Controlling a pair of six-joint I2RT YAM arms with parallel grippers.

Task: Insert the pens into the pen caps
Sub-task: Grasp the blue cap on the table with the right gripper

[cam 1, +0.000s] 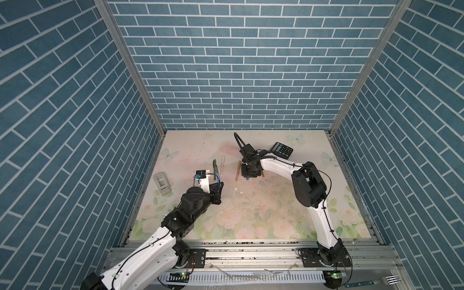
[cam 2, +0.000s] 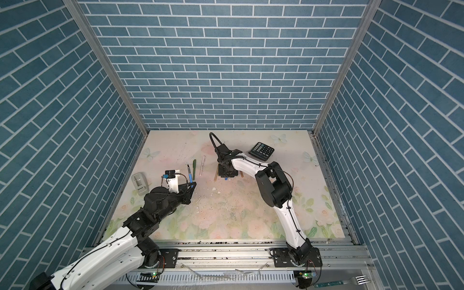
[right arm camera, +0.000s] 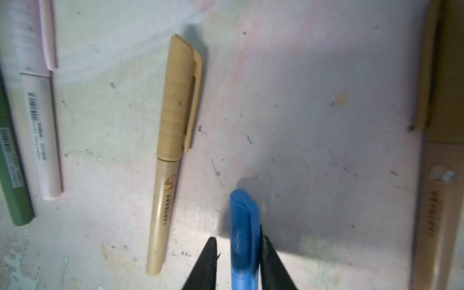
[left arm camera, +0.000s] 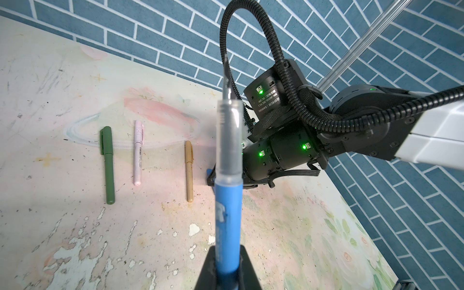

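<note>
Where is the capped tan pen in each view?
In a top view: tan pen lies just left of the right tool.
In a top view: tan pen beside that tool's left edge.
Left wrist: tan pen between pale pink pen and blue pen.
Right wrist: tan pen between pale pink pen and blue cap.
Shared landmark: the pale pink pen.

Floral-printed table sheet [left arm camera: 276, 226]: matt, scratched, coating flaked to white patches on the near side. Slim blue plastic pen [left arm camera: 227, 213]: smooth barrel, translucent frosted grip section. Capped tan plastic pen [right arm camera: 170, 150]: matt, with a ribbed cap. Stubby blue plastic cap [right arm camera: 242, 226]: glossy. Bright metal fork [cam 1: 391, 279], near right.
</note>
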